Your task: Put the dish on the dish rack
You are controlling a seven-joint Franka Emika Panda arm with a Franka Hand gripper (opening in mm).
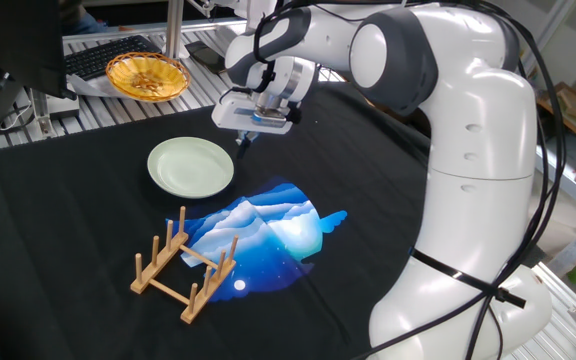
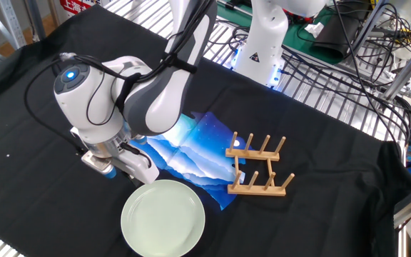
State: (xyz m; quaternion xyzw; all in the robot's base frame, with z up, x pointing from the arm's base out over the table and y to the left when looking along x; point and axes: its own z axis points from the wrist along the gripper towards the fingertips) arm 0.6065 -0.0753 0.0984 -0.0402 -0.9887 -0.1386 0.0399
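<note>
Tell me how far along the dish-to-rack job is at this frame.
Nothing is finished: the dish lies flat on the black cloth, apart from the dish rack, which stands empty beside the blue picture. In hand: the gripper hangs close by the dish's rim, holding nothing; its jaws are shut. Left: grasp the dish, lift it, carry it over and stand it between the rack's pegs.

You had a smooth, faintly glossy plate [image 1: 190, 166] on matt black cloth [image 1: 58, 250] covering the tabletop. The dish rack [image 1: 183, 265] was bare light wood. The arm's shell [image 1: 478, 130] was glossy white plastic. The basket [image 1: 147, 75] looked woven, and the blue print [image 2: 191, 150] had a sheen.
</note>
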